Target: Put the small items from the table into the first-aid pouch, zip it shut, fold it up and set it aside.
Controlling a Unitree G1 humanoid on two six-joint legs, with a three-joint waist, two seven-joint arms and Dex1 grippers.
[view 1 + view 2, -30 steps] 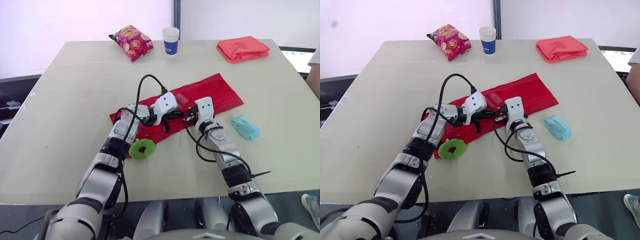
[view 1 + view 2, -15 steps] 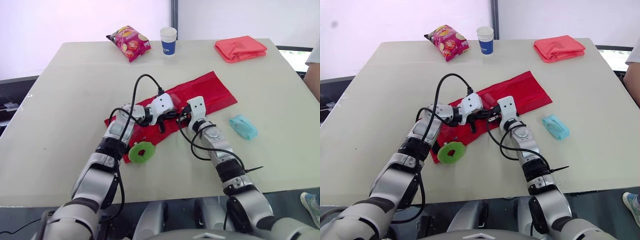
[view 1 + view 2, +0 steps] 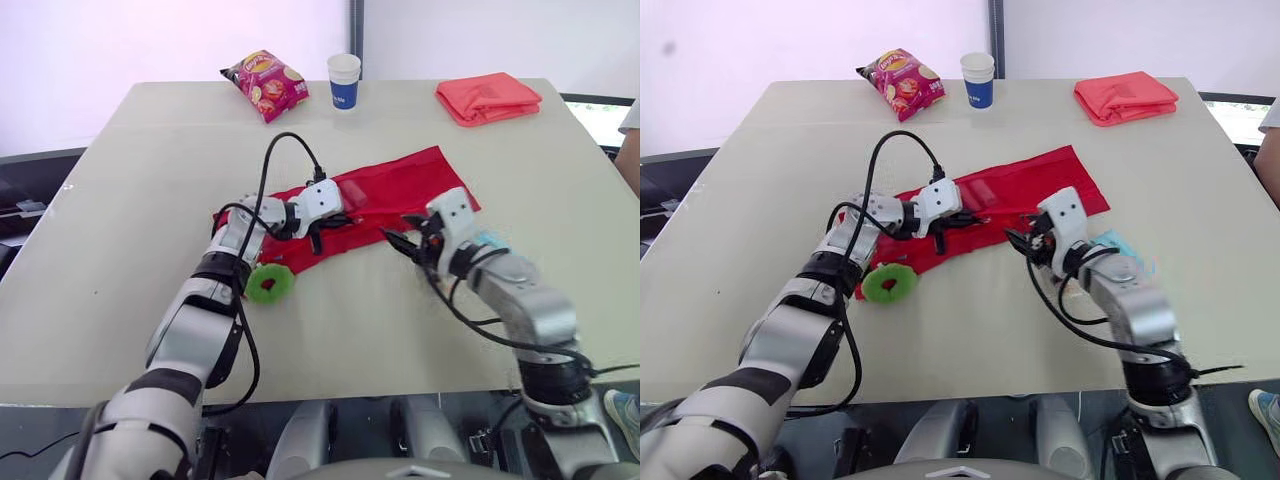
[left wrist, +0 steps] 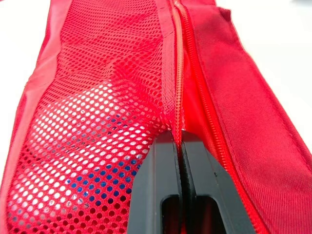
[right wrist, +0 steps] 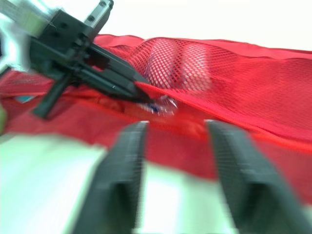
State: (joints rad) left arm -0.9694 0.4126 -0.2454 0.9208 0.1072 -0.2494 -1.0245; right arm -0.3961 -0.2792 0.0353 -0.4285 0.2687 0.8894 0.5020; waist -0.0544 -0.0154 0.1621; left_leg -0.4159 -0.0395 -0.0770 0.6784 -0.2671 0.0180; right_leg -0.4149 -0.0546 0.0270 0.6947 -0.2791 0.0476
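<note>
In the tabletop's (image 3: pixel 130 200) left half is the green ring (image 3: pixel 268 284), lying flat and touching the near-left end of the red first-aid pouch (image 3: pixel 400 180). The pouch stretches slantwise across the middle of the tabletop, its right end pointing toward the far right corner.

My left pincer (image 4: pixel 178 141) is clenched on the pouch: both black fingers are pressed together on the fabric where the mesh pocket (image 4: pixel 97 97) meets the zipper (image 4: pixel 183 73). The mesh is lifted a little there. Through the mesh I see something pale with blue marks, too veiled to name.

My right pincer (image 5: pixel 176 126) hangs released, fingers spread with a clear gap, holding nothing. It sits just off the pouch's near edge, tips aimed at my left pincer. Just beyond my right wrist lies a teal packet (image 3: pixel 489 240), partly hidden, beside the pouch's right end.

Along the far edge stand a snack bag (image 3: pixel 265 83), a paper cup (image 3: pixel 343 80) and, toward the far right corner, a folded red cloth (image 3: pixel 488 97). A person's arm (image 3: pixel 632 140) shows past the right edge.
</note>
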